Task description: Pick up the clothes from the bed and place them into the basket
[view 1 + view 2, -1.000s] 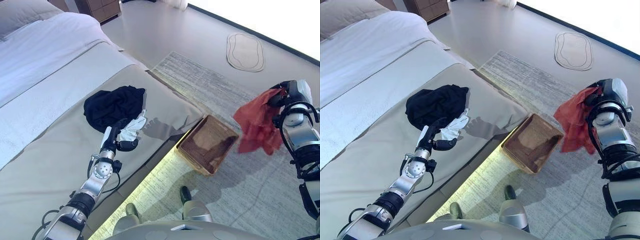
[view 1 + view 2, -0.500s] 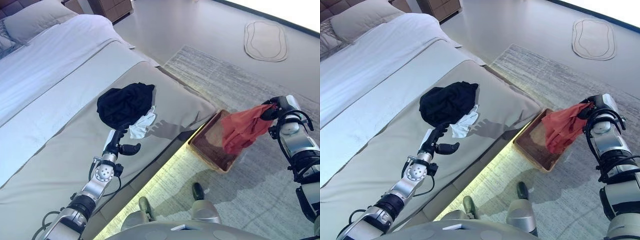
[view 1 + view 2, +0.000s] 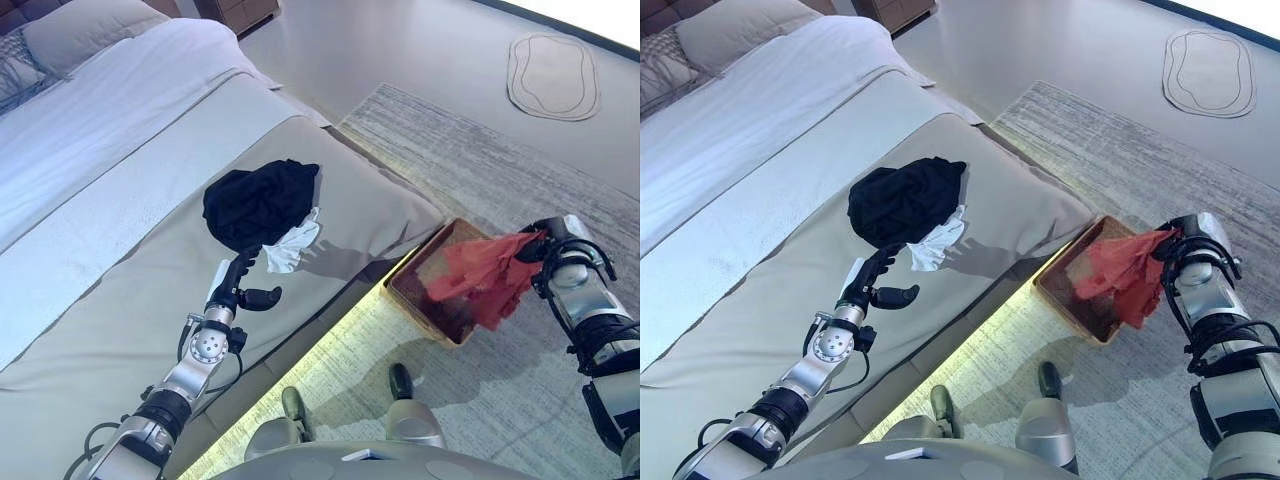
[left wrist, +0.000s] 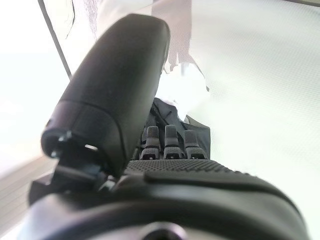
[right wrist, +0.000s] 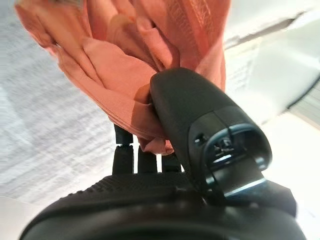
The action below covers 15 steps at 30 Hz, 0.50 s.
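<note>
My right hand is shut on a red cloth and holds it hanging over the brown woven basket on the rug beside the bed. In the right wrist view the thumb pinches the red cloth against the fingers. A black garment and a white cloth lie together on the beige bed cover. My left hand hovers above the bed just in front of the white cloth, fingers straight, thumb out, holding nothing. The left wrist view shows its thumb and the white cloth past it.
The basket stands on a grey rug close to the bed's edge. A small oval mat lies on the floor farther off. Pillows lie at the bed's head.
My right hand has swung the red cloth leftward and down, from beside the basket to over it. The camera has shifted. My left hand has stayed above the bed.
</note>
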### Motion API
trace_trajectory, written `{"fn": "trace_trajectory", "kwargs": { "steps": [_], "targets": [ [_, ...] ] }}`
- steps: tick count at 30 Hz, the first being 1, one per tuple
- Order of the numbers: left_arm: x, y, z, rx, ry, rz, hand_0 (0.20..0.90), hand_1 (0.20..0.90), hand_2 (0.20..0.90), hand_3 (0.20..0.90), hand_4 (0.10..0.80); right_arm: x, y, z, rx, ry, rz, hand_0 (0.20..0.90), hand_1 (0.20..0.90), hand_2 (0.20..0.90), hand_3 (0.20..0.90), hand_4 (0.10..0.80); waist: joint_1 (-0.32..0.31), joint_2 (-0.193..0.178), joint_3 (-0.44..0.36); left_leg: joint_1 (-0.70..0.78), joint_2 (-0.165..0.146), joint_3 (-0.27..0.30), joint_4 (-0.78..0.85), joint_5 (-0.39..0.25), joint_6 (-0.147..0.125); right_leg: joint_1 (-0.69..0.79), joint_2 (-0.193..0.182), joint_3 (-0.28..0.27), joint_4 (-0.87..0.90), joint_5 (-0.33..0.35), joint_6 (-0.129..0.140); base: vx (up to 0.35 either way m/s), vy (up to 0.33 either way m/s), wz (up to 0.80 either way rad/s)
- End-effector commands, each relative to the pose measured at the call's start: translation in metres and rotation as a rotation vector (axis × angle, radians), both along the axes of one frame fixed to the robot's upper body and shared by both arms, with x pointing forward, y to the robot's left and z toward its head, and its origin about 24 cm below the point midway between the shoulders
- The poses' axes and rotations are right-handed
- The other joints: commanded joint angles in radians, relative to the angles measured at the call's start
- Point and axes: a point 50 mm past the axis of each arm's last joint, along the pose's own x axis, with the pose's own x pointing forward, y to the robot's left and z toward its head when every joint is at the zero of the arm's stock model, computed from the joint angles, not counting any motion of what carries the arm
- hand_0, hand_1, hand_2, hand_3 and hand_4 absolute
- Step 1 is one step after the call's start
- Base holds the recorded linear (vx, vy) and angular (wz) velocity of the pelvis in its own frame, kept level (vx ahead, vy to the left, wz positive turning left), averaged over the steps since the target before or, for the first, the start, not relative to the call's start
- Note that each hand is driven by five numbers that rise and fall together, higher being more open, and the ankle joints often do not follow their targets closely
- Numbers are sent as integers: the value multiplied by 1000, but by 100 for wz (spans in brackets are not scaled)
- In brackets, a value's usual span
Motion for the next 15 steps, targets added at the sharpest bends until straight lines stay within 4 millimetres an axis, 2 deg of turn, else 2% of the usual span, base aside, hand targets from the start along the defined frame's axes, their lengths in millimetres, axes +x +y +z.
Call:
{"fn": "trace_trajectory", "kwargs": {
  "steps": [1,6,15],
  "targets": [
    [28,-5,40,16,-186,-73,900,900,900,900,800,28,5,42,-66,-136,81,900,900,900,900,800,26,-52,-10,28,36,-12,2,-75,-23,-20,-81,-21,54,-19,18,0,0,0],
    [26,-4,38,20,-177,-80,900,900,900,900,800,24,6,26,-38,-87,79,900,900,900,900,800,40,-52,-13,24,38,-21,2,-71,-21,-13,-82,-32,53,-21,17,0,0,0],
    [23,4,36,33,-166,-77,900,900,900,900,800,19,5,17,-33,-59,69,900,900,900,900,800,51,-66,-21,25,40,-26,2,-71,-19,1,-81,-45,47,-22,18,7,-10,6]
  ]
}}
